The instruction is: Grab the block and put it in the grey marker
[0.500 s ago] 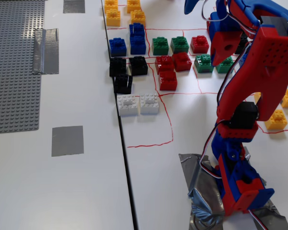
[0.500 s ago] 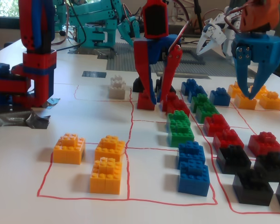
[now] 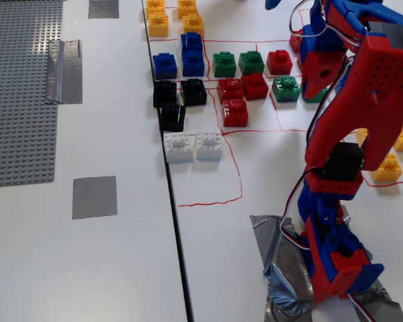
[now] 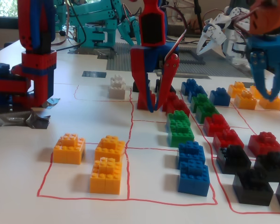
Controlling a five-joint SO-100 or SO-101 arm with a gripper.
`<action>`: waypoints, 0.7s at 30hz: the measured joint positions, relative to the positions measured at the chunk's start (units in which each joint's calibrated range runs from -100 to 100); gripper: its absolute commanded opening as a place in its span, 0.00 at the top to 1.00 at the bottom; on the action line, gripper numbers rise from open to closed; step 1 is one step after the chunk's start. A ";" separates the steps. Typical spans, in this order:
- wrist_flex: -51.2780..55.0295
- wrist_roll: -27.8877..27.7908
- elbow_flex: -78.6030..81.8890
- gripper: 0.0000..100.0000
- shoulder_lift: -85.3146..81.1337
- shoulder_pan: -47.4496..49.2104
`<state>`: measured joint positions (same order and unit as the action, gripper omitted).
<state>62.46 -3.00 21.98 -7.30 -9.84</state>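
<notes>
jaws of our gripper point(image 4: 155, 100) hang spread and empty above the red bricks point(image 3: 242, 94); we see the block point(image 3: 209, 144) untouched, well apart from the grey marker point(image 3: 94, 196).

My bench is a white table point(image 3: 121, 268) w/ a dark seam point(image 3: 178, 255) running across it, and thin red lines point(image 3: 236, 171) drawn on the top. At the top left of a fixed view, a window point(image 4: 2, 8) shows green daylight. Light is even, soft shadows.
</notes>
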 measured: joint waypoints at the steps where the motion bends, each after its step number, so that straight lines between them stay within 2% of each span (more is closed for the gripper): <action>1: 0.00 0.00 0.00 1.00 0.00 0.15; 8: 7.61 1.22 0.18 1.00 -2.00 0.59; 12: 10.60 1.90 2.72 0.99 -9.01 4.90; 21: 10.76 3.96 13.62 0.84 -24.86 19.32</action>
<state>73.22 0.95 35.60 -32.17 9.48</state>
